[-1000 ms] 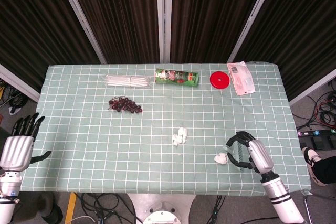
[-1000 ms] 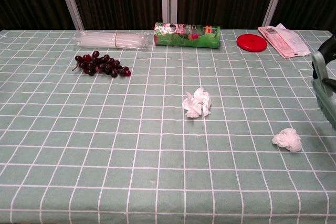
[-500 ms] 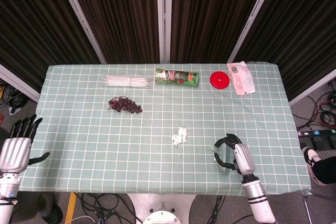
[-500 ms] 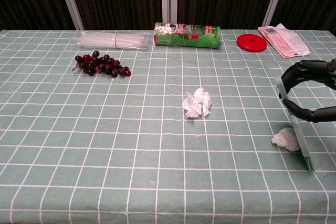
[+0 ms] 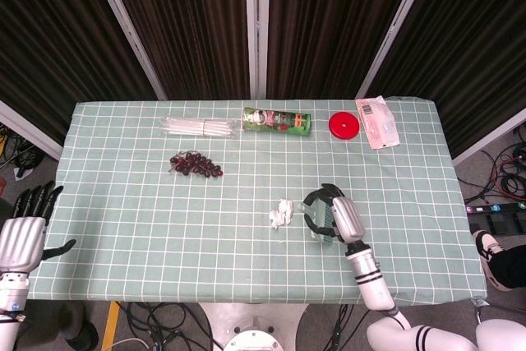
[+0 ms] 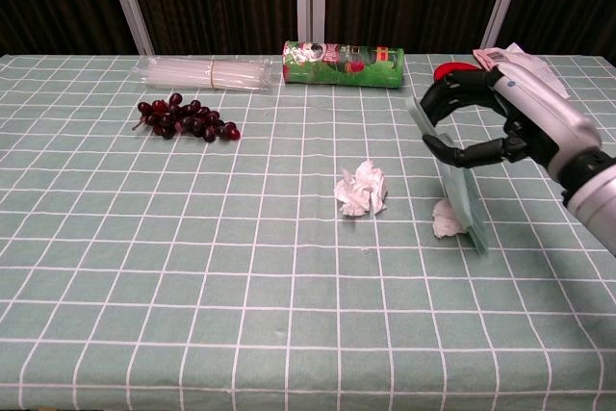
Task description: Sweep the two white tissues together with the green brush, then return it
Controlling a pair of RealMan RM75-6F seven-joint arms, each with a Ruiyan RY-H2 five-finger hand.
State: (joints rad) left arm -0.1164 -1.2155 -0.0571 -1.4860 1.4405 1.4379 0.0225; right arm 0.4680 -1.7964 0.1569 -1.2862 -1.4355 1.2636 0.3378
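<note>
My right hand [image 6: 515,127] grips the pale green brush [image 6: 450,182], which stands tilted with its lower edge on the checked cloth. A small crumpled white tissue [image 6: 445,220] lies against the brush's left face. The larger white tissue [image 6: 362,190] sits a short way further left, apart from it. In the head view the right hand [image 5: 340,214] and brush [image 5: 320,224] are just right of the larger tissue [image 5: 281,213]; the small tissue is hidden there. My left hand [image 5: 25,234] hangs beyond the table's left edge, fingers apart, holding nothing.
Dark grapes [image 6: 186,118] lie at the left. Along the far edge lie a bundle of clear straws [image 6: 205,72], a green can on its side [image 6: 343,64], a red lid [image 5: 344,125] and a pink-white packet [image 5: 376,122]. The table's front edge [image 5: 246,300] is near.
My right hand has swept the brush leftward across the table, pushing the small tissue with it from the right side to close beside the larger tissue. The left hand barely shifted.
</note>
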